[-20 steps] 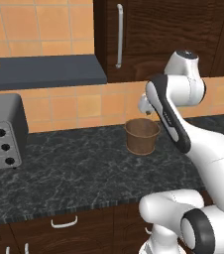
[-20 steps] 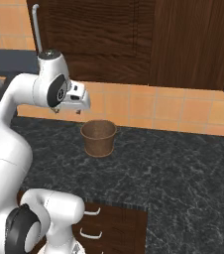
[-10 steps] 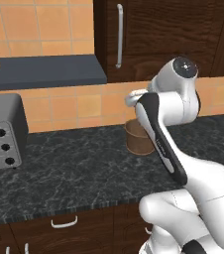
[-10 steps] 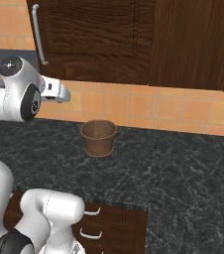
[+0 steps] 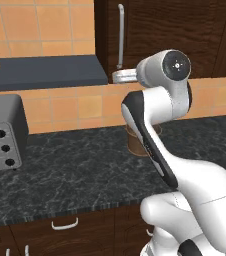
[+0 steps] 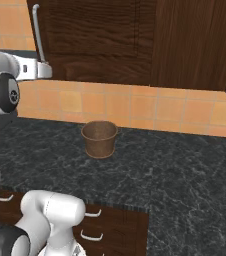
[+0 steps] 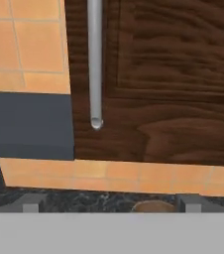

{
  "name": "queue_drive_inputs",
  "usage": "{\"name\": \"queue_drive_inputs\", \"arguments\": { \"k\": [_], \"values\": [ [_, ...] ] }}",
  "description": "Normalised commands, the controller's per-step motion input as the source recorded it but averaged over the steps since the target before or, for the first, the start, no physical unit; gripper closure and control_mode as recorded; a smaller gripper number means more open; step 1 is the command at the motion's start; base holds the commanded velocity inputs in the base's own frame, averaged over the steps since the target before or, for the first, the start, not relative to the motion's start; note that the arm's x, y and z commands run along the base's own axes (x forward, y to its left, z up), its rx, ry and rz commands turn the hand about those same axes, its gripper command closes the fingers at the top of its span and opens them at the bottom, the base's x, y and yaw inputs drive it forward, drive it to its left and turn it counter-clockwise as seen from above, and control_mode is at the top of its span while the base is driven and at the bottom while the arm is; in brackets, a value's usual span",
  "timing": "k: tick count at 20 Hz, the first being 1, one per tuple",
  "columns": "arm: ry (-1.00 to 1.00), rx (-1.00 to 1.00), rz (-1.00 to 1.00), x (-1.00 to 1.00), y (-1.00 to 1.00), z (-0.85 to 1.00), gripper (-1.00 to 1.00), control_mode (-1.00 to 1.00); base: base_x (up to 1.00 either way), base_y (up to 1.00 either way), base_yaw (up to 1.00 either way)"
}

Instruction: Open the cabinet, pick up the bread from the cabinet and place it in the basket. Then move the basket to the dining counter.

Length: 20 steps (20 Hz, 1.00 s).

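Orange tile wall (image 6: 150, 107), speckled black counter (image 5: 80, 172).

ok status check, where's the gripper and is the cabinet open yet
Gripper open, empty, raised facing the cabinet just below its handle. Door shut. Basket on the counter, empty. Nothing in the way.
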Motion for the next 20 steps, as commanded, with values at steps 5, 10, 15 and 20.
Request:
{"name": "queue_drive_inputs", "arguments": {
  "k": [5, 10, 15, 20],
  "values": [
    [-0.10, 0.04, -0.02, 0.05, 0.12, 0.64, -1.00, -1.00, 0.00, 0.00, 0.00],
    [0.08, 0.16, 0.07, 0.00, -0.02, -0.02, -1.00, -1.00, 0.00, 0.00, 0.00],
    [0.00, 0.01, 0.00, 0.32, 0.02, 0.10, -1.00, -1.00, 0.00, 0.00, 0.00],
    [0.00, 0.00, 0.00, 0.48, 0.02, 0.00, -1.00, -1.00, 0.00, 0.00, 0.00]
  ]
}}
